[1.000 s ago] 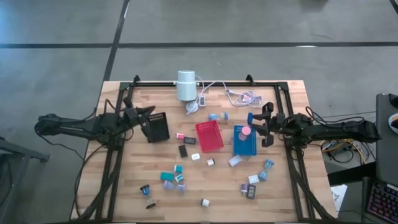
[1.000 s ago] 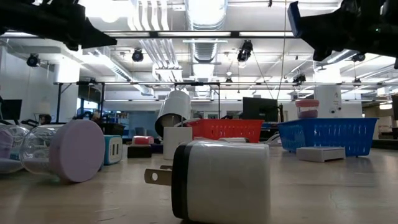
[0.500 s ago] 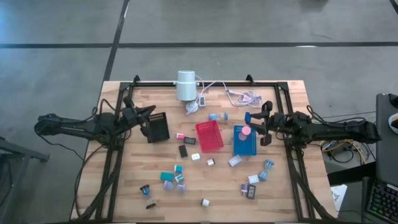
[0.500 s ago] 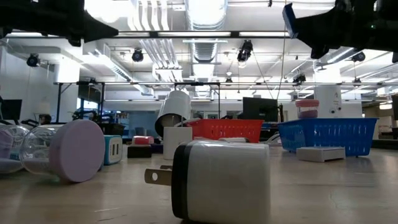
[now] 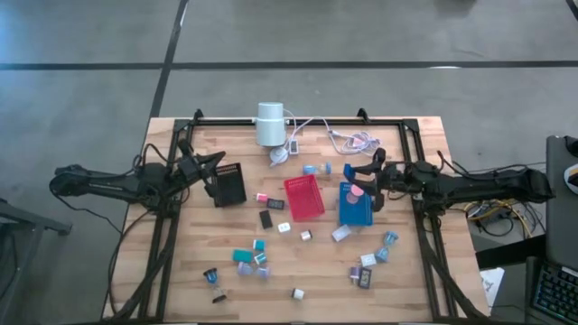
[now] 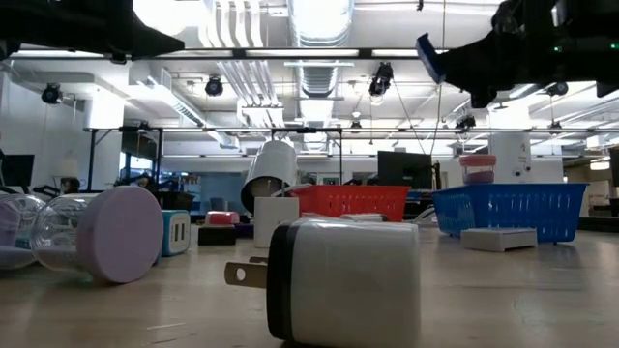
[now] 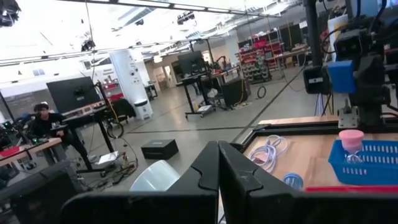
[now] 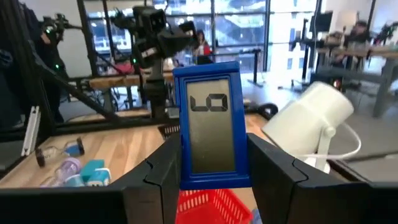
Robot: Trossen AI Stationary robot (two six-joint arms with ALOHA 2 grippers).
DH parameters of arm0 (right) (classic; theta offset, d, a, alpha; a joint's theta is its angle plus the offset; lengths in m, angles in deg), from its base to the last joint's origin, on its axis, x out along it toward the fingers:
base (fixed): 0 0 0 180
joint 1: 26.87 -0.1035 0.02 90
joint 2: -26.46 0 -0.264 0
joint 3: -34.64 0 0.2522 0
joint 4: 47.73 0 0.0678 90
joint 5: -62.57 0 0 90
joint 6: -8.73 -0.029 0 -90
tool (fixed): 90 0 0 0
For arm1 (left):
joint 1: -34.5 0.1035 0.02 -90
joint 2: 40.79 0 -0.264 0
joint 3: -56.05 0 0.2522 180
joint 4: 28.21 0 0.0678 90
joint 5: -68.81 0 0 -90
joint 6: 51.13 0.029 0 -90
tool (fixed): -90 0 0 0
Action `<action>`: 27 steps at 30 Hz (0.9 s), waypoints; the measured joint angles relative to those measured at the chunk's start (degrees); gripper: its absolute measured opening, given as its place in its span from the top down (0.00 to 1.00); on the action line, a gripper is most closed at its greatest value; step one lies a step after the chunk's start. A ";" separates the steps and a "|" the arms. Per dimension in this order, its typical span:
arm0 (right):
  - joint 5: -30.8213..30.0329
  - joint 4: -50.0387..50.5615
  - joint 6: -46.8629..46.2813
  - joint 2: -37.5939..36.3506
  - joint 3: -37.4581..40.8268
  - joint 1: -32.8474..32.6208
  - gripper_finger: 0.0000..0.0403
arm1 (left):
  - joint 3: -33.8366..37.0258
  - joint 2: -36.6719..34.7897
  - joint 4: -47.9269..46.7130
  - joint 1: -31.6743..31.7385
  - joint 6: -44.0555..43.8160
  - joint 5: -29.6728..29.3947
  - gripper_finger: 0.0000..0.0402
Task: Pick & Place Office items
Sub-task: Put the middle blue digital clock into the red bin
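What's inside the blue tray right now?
In the blue tray, a pink-topped round piece stands near its far end. The right gripper, shut on a blue display piece, hangs above and covers that corner, so anything beneath is hidden.

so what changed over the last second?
The right gripper, shut on the blue timer, moved inward toward the table's middle: it was off the blue tray's outer edge, and is now above the tray's far end, near the pink-capped item in it. Nothing was let go. The left gripper stayed shut by the black tray, and the loose pieces have not moved.
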 joint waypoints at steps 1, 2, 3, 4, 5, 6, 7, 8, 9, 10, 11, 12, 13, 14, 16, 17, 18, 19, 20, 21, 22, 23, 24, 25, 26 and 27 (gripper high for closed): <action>0.00 0.77 -0.20 1.31 -0.75 0.00 0.65 | 0.00 0.03 0.05 0.00 -0.02 0.02 0.99; 0.00 1.91 -0.59 2.67 -1.69 0.00 0.65 | 0.00 0.02 0.10 0.00 -0.05 0.02 0.99; 0.00 3.61 -0.87 3.86 -2.82 0.00 0.65 | 0.00 0.02 0.25 0.00 -0.15 0.01 0.99; 0.00 5.26 -1.00 5.00 -4.01 -0.01 0.65 | 0.00 0.02 0.28 0.00 -0.17 0.00 0.99; 0.00 6.78 -1.02 6.14 -5.44 -0.02 0.65 | 0.00 0.02 0.25 0.00 -0.16 0.01 0.99; -0.03 8.04 -1.02 7.35 -6.90 0.00 0.65 | 0.00 0.02 0.25 0.00 -0.17 0.02 0.99; -0.08 9.37 -1.02 8.61 -8.37 0.00 0.65 | 0.00 0.02 0.23 0.00 -0.17 0.02 0.99; -0.22 10.75 -1.02 10.00 -9.91 -0.02 0.65 | 0.00 0.02 0.23 0.00 -0.17 0.00 0.99; -0.22 12.63 -1.07 11.42 -11.57 -0.02 0.65 | 0.00 0.05 -0.01 0.00 -0.20 0.02 0.99; -0.22 14.82 -1.33 12.87 -13.42 0.00 0.65 | 0.00 0.07 -0.48 0.00 -0.32 0.02 0.99; -0.24 17.61 -1.62 14.34 -15.57 -0.02 0.65 | 0.00 0.09 -0.84 0.00 -0.37 0.01 0.99; -0.30 20.61 -1.70 15.77 -17.82 -0.01 0.65 | 0.00 0.09 -1.24 0.00 -0.40 0.01 0.98; -0.60 23.71 -1.70 17.28 -20.11 -0.01 0.65 | 0.00 0.08 -1.70 0.00 -0.41 0.01 0.98; -1.21 26.71 -1.70 18.88 -22.44 -0.02 0.65 | 0.00 0.09 -2.09 0.00 -0.40 0.01 0.98; -1.73 32.47 -1.70 22.34 -26.82 0.00 0.65 | 0.00 0.09 -2.85 0.00 -0.40 0.00 0.98; -1.74 35.09 -1.77 24.12 -28.95 0.00 0.65 | 0.00 0.09 -3.00 0.00 -0.41 0.00 0.98; -1.71 37.57 -1.87 25.86 -31.16 0.00 0.65 | 0.00 0.12 -3.00 0.00 -0.58 0.00 0.98; -1.70 39.68 -1.97 27.64 -33.29 -0.12 0.65 | 0.00 0.13 -3.03 0.00 -0.68 0.00 0.98; -1.70 41.47 -2.09 29.41 -35.41 -0.36 0.65 | 0.00 0.13 -3.05 0.00 -1.10 0.00 0.98; -1.68 43.71 -2.06 31.09 -37.39 -0.37 0.65 | 0.00 0.13 -3.05 0.00 -1.53 0.00 0.98; -1.67 46.18 -1.96 32.90 -39.40 -0.43 0.65 | 0.00 0.13 -3.07 0.00 -1.74 0.00 0.98; -1.66 48.52 -1.57 34.76 -41.38 -0.52 0.65 | 0.00 0.13 -3.05 0.00 -1.79 0.00 0.98; -1.67 50.49 -1.04 36.64 -43.27 -0.52 0.65 | 0.00 0.13 -3.07 0.00 -1.88 0.00 0.98; -1.66 52.10 -0.45 38.35 -44.98 -0.50 0.65 | 0.00 0.13 -3.12 0.00 -1.89 0.00 0.98; -1.67 53.58 0.08 40.04 -46.61 -0.51 0.65 | 0.00 0.13 -3.15 0.00 -1.90 0.00 0.98; -1.66 54.74 0.48 41.80 -48.24 -0.64 0.65 | 0.00 0.13 -3.21 0.00 -1.90 0.00 0.98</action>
